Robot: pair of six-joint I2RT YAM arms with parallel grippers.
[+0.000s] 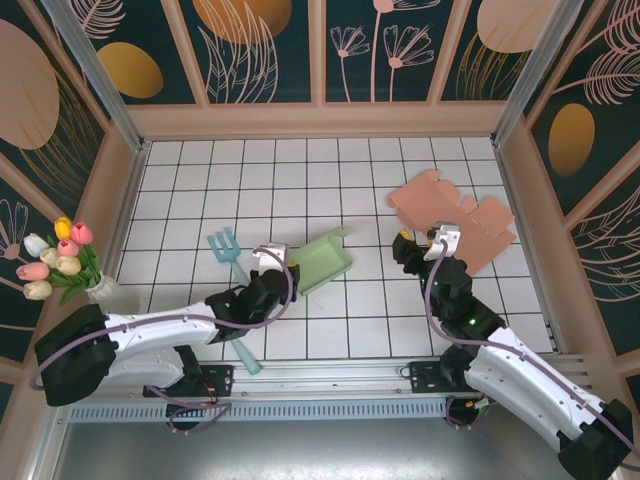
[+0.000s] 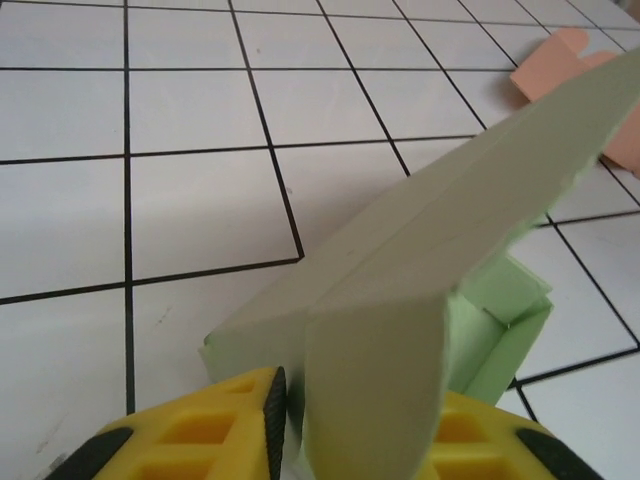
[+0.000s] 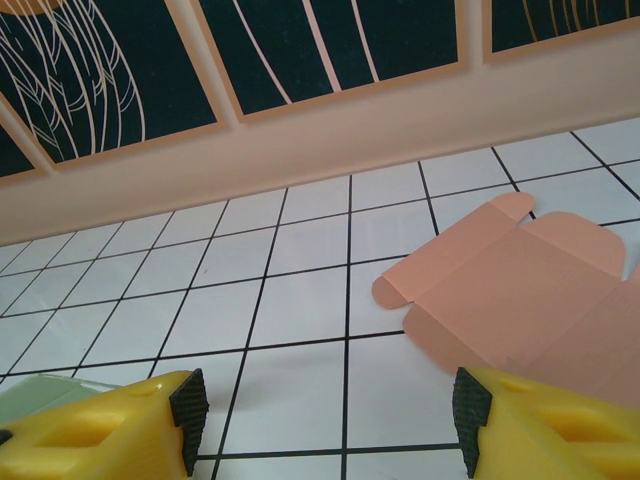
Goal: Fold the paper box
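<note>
Pinching green box wall w/ my left gripper at table ctr; box partly folded, sides up. Right gripper spread wide, empty, hovering near flat pink box lying far right.

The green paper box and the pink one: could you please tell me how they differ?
The green box is partly folded, walls raised; the pink box lies flat, unfolded. The left gripper is shut on the green box; the pink box lies ungripped. Both are paper.
</note>
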